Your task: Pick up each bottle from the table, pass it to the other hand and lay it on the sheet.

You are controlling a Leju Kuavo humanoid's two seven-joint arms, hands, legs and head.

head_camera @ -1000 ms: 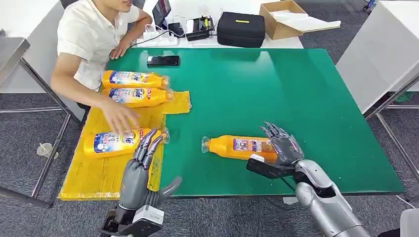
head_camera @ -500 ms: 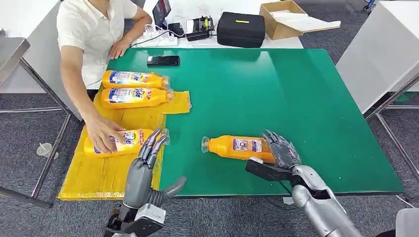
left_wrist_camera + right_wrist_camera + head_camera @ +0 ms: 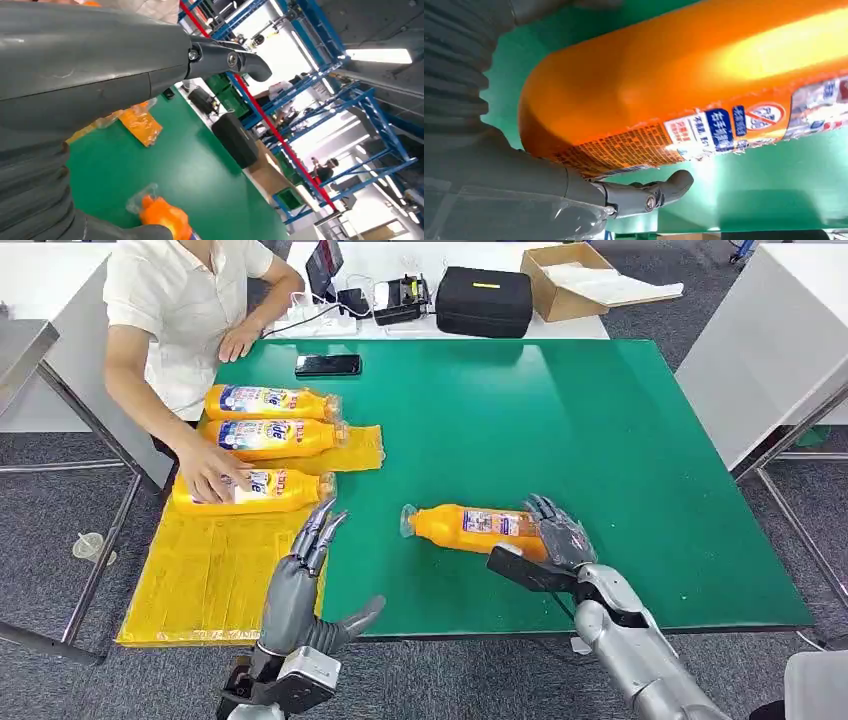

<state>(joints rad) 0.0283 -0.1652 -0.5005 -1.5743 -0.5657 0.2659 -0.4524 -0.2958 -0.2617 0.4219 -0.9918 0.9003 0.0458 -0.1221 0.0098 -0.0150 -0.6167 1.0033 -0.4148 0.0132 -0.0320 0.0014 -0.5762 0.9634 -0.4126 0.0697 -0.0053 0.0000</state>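
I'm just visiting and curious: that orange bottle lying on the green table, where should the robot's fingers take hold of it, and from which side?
Probably around the wide body near its base, coming from the robot's right. The orange bottle lies on its side, narrow cap end pointing left, and the right hand is already at that thick end.

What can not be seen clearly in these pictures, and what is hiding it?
- Base of the orange bottle on the green table, head view: covered by the right hand, so a firm grip cannot be confirmed.
- Label of the third bottle on the yellow sheet: partly under the person's hand.
- Label text: too small.
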